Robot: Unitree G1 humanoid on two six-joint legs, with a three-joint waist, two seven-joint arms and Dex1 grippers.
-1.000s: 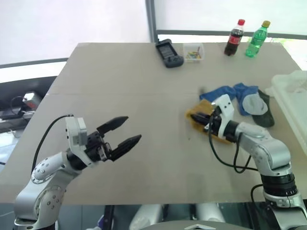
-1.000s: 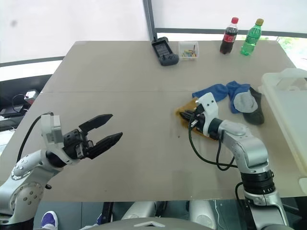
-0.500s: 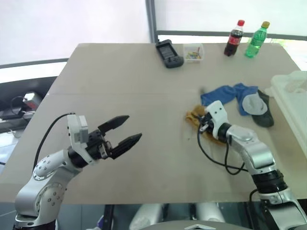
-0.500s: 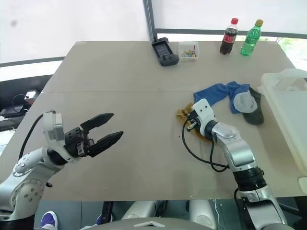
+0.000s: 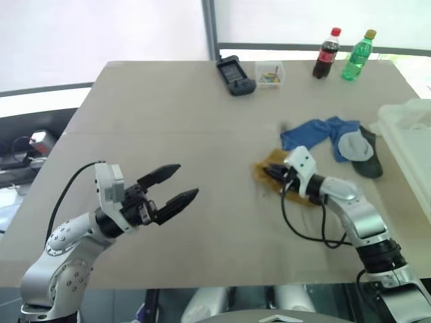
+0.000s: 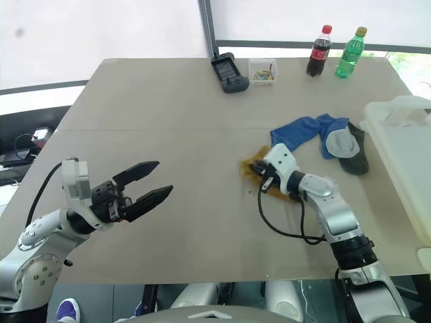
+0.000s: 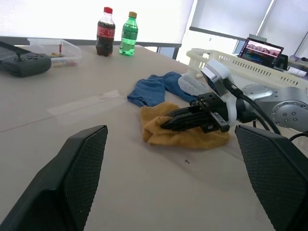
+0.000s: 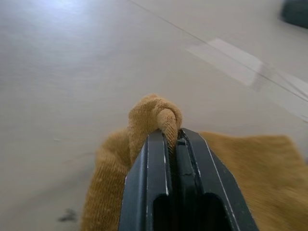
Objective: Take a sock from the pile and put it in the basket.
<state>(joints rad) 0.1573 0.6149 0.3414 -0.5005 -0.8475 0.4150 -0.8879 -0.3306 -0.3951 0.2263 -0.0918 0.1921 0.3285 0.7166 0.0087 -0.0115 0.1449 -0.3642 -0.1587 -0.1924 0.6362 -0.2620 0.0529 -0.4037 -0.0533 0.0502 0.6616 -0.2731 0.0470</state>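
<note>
The pile lies right of the table's centre: a blue sock, a dark grey sock with a light grey patch and a mustard-yellow sock. My right gripper rests low on the table, shut on a bunched fold of the yellow sock at that sock's left end. The yellow sock lies partly bunched on the table. The basket, a whitish plastic bin, stands at the table's right edge beyond the pile. My left gripper hovers open over the near left of the table, nothing between its fingers.
At the table's far edge stand a cola bottle, a green bottle, a small clear box of coloured bits and a black controller. A cable loops from the right wrist onto the table. A laptop sits behind the basket.
My right gripper has sunk and shifted left with its wrist rolled, keeping its pinch on the yellow sock and pulling that end leftward. The left arm has not moved.
</note>
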